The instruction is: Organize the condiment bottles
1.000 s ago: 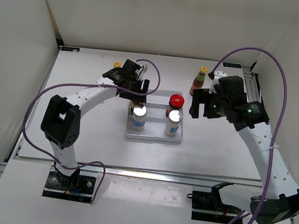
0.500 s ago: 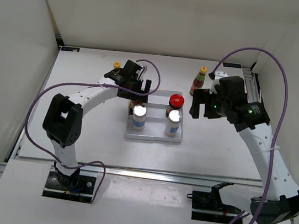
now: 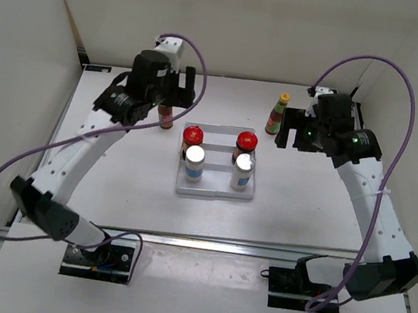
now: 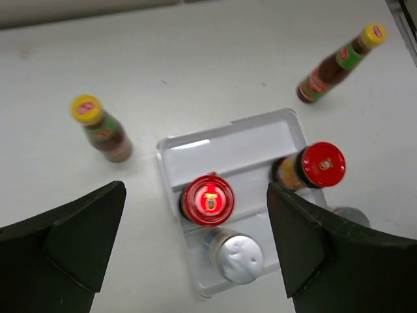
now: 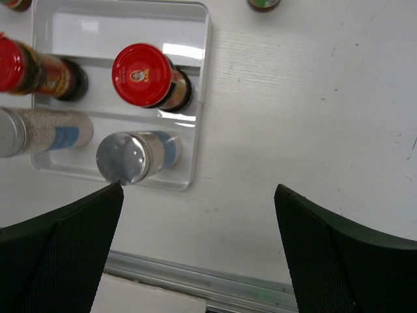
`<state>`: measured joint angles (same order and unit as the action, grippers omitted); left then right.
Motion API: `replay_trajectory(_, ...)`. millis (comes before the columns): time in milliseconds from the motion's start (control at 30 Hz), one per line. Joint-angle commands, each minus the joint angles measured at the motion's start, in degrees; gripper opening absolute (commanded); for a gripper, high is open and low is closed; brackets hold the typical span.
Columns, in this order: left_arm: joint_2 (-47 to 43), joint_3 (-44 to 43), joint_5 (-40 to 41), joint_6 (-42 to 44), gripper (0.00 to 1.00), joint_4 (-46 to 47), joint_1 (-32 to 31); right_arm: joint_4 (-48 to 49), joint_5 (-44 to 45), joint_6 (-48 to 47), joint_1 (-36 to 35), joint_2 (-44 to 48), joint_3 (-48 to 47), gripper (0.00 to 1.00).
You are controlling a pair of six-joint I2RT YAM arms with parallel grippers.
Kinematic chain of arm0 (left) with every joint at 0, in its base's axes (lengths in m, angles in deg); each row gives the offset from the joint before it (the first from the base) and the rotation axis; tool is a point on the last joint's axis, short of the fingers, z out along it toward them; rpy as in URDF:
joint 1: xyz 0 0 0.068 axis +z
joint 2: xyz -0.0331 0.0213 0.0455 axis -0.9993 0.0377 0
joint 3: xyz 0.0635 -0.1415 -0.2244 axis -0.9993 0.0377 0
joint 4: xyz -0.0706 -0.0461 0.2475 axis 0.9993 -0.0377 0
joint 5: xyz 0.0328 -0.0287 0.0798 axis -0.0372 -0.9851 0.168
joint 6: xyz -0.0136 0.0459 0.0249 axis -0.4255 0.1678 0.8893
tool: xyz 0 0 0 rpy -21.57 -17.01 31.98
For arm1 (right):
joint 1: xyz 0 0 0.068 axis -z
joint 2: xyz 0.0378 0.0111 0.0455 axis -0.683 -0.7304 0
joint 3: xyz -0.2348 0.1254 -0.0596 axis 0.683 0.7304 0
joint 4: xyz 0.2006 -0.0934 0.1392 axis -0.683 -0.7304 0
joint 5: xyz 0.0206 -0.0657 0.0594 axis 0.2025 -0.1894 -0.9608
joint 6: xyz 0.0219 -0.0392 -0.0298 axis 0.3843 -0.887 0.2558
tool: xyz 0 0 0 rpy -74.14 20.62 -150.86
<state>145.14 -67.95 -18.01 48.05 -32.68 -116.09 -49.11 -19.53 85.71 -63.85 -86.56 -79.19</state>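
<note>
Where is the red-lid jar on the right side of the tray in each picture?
Top external: the right red-lid jar stands mid-picture, in the far right part of the white tray.
Left wrist: right of centre, by the tray's right edge.
Right wrist: upper left of centre.
Shared landmark: the silver-capped shaker next to it on its near side, seen in all three views.

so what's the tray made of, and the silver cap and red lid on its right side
Tray: likely moulded plastic, glossy white, with soft rounded ridges and bright glare. Silver cap: looks like brushed metal, possibly metallised plastic, with a dull sheen and a smooth top. Red lid: glossy with a printed emblem, either painted metal or plastic; cannot tell which.
</note>
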Motion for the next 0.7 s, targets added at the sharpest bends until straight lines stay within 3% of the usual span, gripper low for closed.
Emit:
replay_trajectory(0,-7.87,6.39,12.09,3.17,1.00,-1.74,0.38,1.07,-0.50,1.93,3.80,-0.84,-4.28,1.00)
replay_trajectory(100,-13.24,17.37,17.39,3.70,1.00,0.63,2.66,1.77,-5.15,1.94,8.20,-3.99,-7.78,1.00)
replay_trajectory(233,-26.49,35.80,17.50,2.73,1.00,8.53,8.37,1.51,-5.16,2.46,8.73,-11.89,-14.03,1.00)
replay_trajectory(333,-31.87,44.09,15.92,3.25,1.00,14.25,9.61,6.59,-4.63,2.46,9.96,-14.46,-13.18,1.00)
replay_trajectory(500,-35.22,47.46,23.90,4.14,1.00,16.28,5.49,15.20,-6.30,2.46,10.67,-19.03,-9.57,1.00)
replay_trajectory(667,-38.05,50.54,30.15,4.84,1.00,20.84,4.87,29.98,-6.04,-0.87,10.67,-22.09,-4.46,1.00)
